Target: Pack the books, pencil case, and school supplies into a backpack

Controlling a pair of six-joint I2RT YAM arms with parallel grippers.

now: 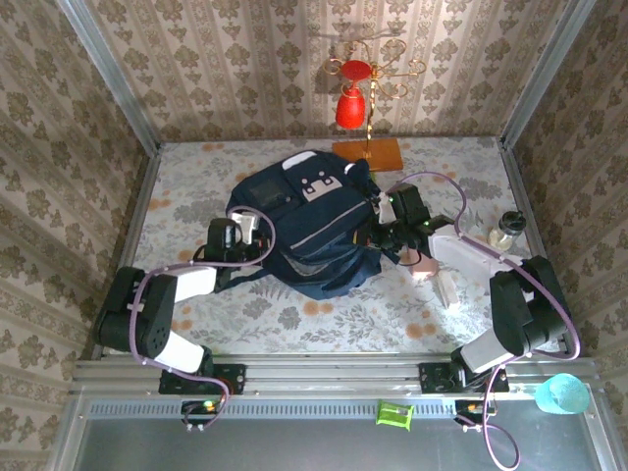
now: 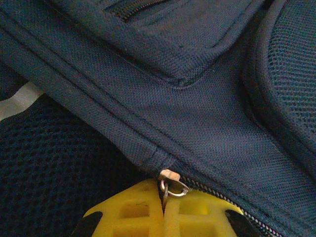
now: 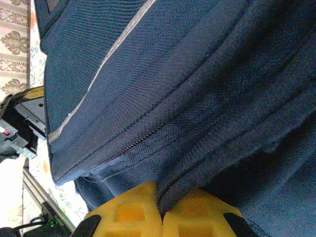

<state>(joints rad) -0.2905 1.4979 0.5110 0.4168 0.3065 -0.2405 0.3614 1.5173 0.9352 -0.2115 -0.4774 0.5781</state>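
Observation:
The navy backpack point(image 1: 304, 228) lies flat in the middle of the table, between my two arms. My left gripper point(image 1: 245, 235) is at its left edge. In the left wrist view the yellow fingers point(image 2: 133, 212) of the left gripper point(image 2: 164, 200) are shut on the metal zip pull point(image 2: 173, 187) at the end of the zip line. My right gripper point(image 1: 381, 231) is at the backpack's right edge. There my right gripper point(image 3: 161, 210) is shut on a fold of the backpack's fabric point(image 3: 197, 123). A small pink piece point(image 1: 424, 267) lies beside the right arm. The books and the pencil case are out of view.
An orange slab with a gold stem and a red bell point(image 1: 367, 149) stands just behind the backpack. A small jar point(image 1: 506, 230) sits at the right edge. A teal cup point(image 1: 561, 393) and a green item point(image 1: 392, 414) rest on the near rail.

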